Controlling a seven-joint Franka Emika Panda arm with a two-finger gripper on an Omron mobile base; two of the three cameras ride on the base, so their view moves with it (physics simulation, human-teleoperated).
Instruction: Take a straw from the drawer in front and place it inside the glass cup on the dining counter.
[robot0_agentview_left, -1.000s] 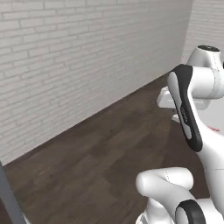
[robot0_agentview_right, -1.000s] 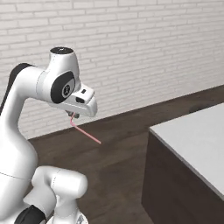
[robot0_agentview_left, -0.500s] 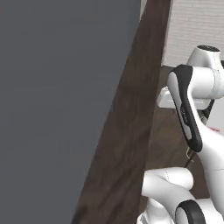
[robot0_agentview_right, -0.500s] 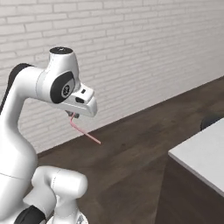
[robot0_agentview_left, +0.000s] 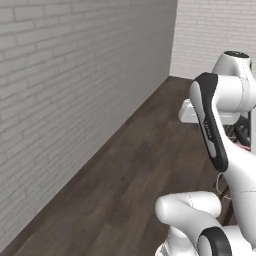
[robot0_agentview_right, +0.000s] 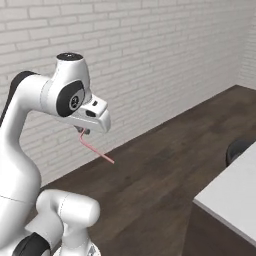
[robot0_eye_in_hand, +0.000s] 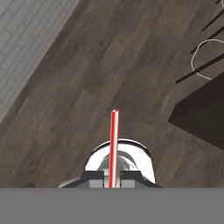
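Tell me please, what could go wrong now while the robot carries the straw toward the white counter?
1. The claw is shut on the straw at one end only, so the long free part sticks out and could swing or slip while the base drives.
2. The dining counter is at the right edge of the right base view, and the protruding tip might hit its edge on approach.
3. No cup is visible yet, so placement cannot be aimed.

The white arm rises from its base, bends at a raised elbow and turns the hand downward over the wood floor (robot0_agentview_right: 165, 165). The gripper (robot0_agentview_right: 83, 132) hangs just under the wrist, jaws pinched together on the straw (robot0_agentview_right: 96, 151), which slants down and away from the fingertips
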